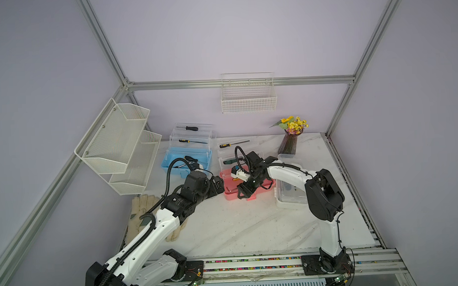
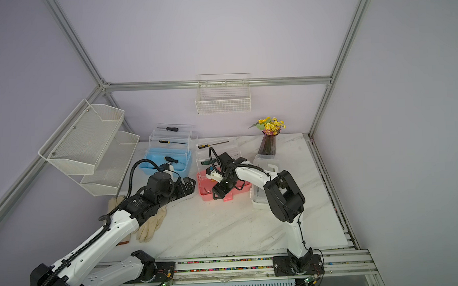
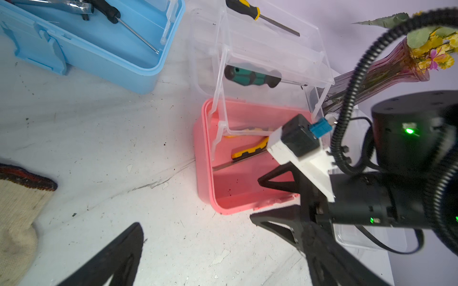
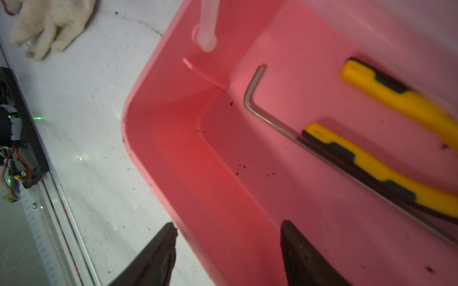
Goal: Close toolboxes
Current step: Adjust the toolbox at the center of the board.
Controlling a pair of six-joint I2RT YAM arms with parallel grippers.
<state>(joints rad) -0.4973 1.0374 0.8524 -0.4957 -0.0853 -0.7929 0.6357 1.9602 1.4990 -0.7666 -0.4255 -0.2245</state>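
right gripper [image 4: 228, 224] is being held, jaws apart, astride the front wall of the pink toolbox [image 3: 205, 161], standing open on the surface [image 3: 124, 148] beside the blue toolbox [image 3: 99, 57]; contact seemingly is not being made. left gripper [image 1: 220, 187] is being held wide beside it. raised clear trays [image 3: 247, 54] should be folded down evenly, jaws cleared first.

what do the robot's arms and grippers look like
Both the left arm and right arm have glossy white links and bulky black joint housings. Each carries a black corrugated cable. The left gripper and right gripper are black, with tapered, triangular open-frame fingers.
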